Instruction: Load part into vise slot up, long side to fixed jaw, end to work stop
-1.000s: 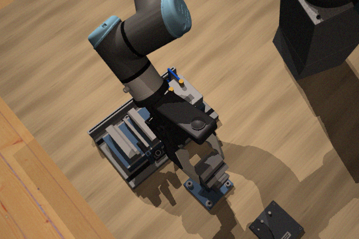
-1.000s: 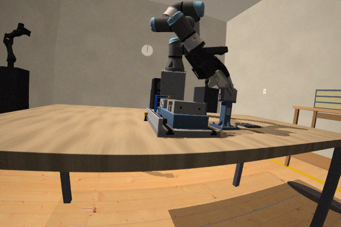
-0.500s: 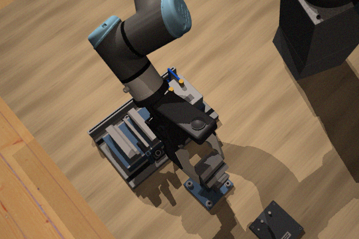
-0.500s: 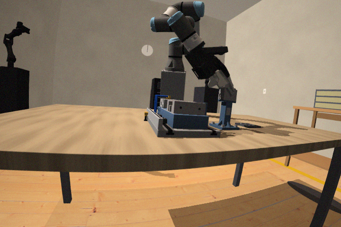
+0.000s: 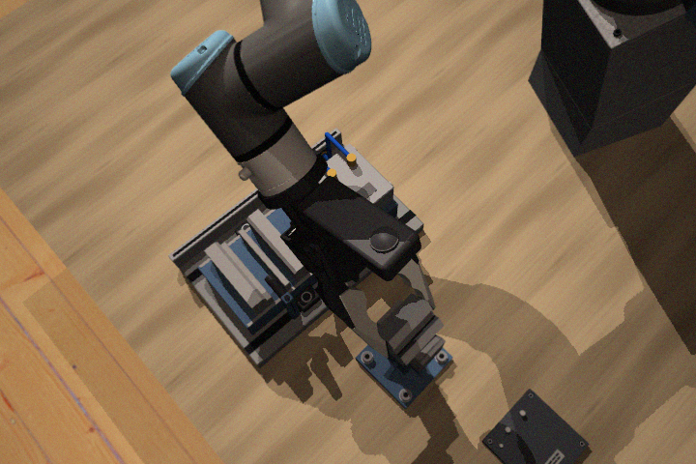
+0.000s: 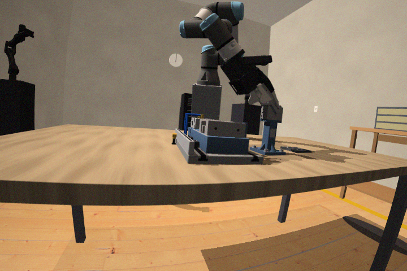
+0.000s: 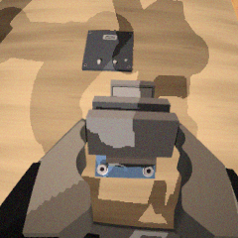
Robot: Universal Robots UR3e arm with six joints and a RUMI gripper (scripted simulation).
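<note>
The grey part (image 5: 406, 317) (image 7: 131, 134) is at the top of the V-block's blue stand (image 5: 403, 383) (image 6: 269, 132) (image 7: 124, 172). A dark lengthwise groove shows at its far side in the wrist view. My gripper (image 5: 407, 324) (image 7: 130, 122) is shut on the part, one jaw at each end. The part hides most of the V-block, so its exact seating is hard to tell. The vise (image 6: 226, 145) stands open beside the stand. Its fixed jaw (image 5: 234, 274) is on the outer side, its moving jaw (image 5: 277, 243) on the air cylinder's side (image 5: 379, 180). No part lies between them.
The dark infeed plate (image 5: 551, 419) (image 6: 295, 149) (image 7: 106, 50) lies beyond the V-block stand, with short pins and no part on it. Blue air hoses (image 5: 336, 143) (image 6: 185, 122) rise at the cylinder end. The gripper body overhangs part of the vise in the top view.
</note>
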